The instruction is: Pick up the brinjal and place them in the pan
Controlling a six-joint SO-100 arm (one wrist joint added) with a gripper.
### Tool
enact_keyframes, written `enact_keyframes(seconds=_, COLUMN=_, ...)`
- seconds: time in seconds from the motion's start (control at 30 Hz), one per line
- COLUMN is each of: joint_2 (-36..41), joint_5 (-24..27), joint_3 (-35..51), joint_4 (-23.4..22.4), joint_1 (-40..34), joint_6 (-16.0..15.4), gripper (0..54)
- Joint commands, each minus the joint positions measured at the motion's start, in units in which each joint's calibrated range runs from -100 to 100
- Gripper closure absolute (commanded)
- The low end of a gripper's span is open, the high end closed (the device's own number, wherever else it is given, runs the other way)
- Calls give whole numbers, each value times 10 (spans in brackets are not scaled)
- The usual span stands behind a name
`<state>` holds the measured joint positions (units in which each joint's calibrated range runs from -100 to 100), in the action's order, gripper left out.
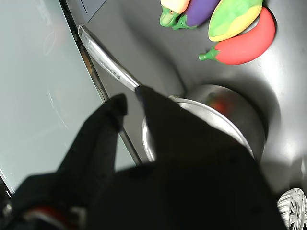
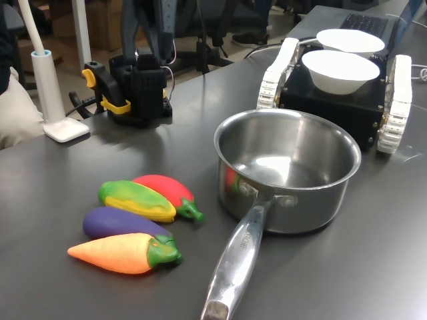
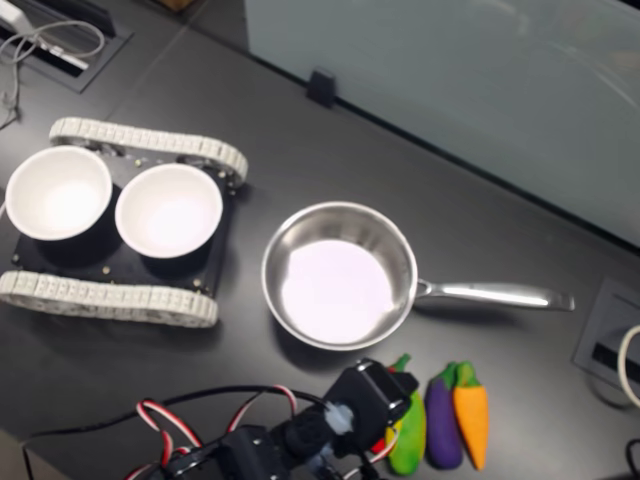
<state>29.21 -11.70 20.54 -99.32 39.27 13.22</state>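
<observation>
The purple brinjal [image 2: 120, 223] lies on the dark table between an orange carrot [image 2: 123, 253] and a yellow-green vegetable [image 2: 137, 200]. It also shows in the wrist view as a brinjal [image 1: 201, 12] and in the second exterior view as a brinjal [image 3: 443, 420]. The steel pan [image 2: 287, 167] stands empty beside the row, and the pan [image 3: 340, 275] points its long handle [image 3: 495, 295] toward the second exterior view's right. My gripper [image 1: 130, 96] is nearly closed and holds nothing. It hovers high above the table, apart from the brinjal. The arm's head [image 3: 368, 395] hangs high up behind the vegetables.
A red pepper [image 2: 167, 190] lies behind the yellow-green vegetable. A tracked vehicle [image 3: 110, 300] carries two white bowls [image 3: 168, 208] on the pan's far side from the handle. The arm's base [image 2: 140, 87] and a white lamp foot [image 2: 63, 127] stand at the back. A glass panel [image 3: 450, 90] borders the table.
</observation>
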Motion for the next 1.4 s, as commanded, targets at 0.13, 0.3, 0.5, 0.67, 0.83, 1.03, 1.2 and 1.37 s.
enact_keyframes(seconds=0.13, joint_2=-55, joint_5=-73, joint_3=89, joint_4=-3, joint_1=25, joint_6=-34, gripper=394)
enact_keyframes(seconds=0.3, joint_2=-94, joint_5=-129, joint_3=105, joint_4=-3, joint_1=67, joint_6=-79, gripper=291)
enact_keyframes(seconds=0.5, joint_2=-137, joint_5=-211, joint_3=97, joint_4=4, joint_1=136, joint_6=-149, gripper=226)
enact_keyframes(seconds=0.67, joint_2=-173, joint_5=-278, joint_3=82, joint_4=12, joint_1=169, joint_6=-183, gripper=242)
enact_keyframes(seconds=0.83, joint_2=-211, joint_5=-359, joint_3=80, joint_4=8, joint_1=193, joint_6=-211, gripper=246)
enact_keyframes(seconds=1.03, joint_2=-252, joint_5=-425, joint_3=95, joint_4=-3, joint_1=230, joint_6=-236, gripper=241)
enact_keyframes(seconds=1.2, joint_2=-271, joint_5=-482, joint_3=106, joint_4=-3, joint_1=293, joint_6=-254, gripper=222)
enact_keyframes(seconds=1.37, joint_2=-298, joint_5=-529, joint_3=117, joint_4=-3, joint_1=342, joint_6=-255, gripper=201)
